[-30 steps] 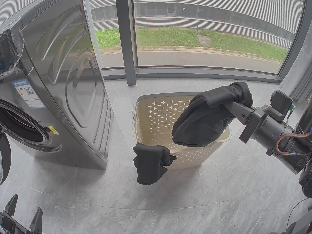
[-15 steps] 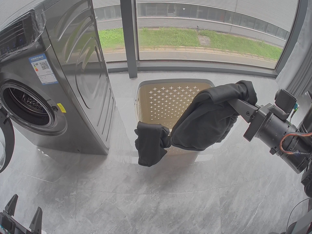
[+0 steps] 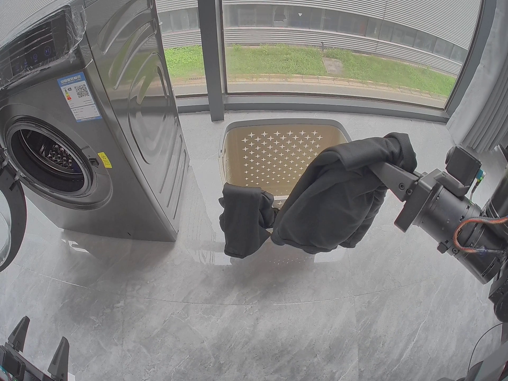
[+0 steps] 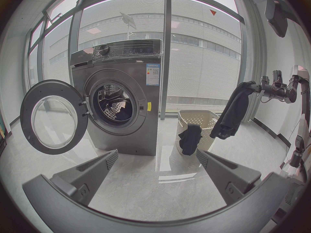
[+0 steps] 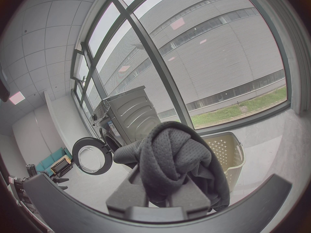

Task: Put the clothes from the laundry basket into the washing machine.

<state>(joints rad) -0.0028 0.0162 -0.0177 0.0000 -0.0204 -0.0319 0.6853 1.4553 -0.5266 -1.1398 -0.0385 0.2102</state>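
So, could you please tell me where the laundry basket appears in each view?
Head view: laundry basket at centre, partly behind the held garment.
Left wrist view: laundry basket between washing machine and that garment.
Right wrist view: laundry basket just beyond the garment.
Shared landmark: the washing machine.

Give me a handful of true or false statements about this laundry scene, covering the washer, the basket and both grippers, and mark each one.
1. The washing machine door is shut. False: it is swung wide open.
2. The right gripper holds a dark garment up in the air. True.
3. A second dark garment hangs over the rim of the laundry basket. True.
4. The left gripper is clamped on a towel. False: it is open and empty, low over the floor.
5. The held garment lies inside the washing machine. False: it hangs by the basket, apart from the machine.
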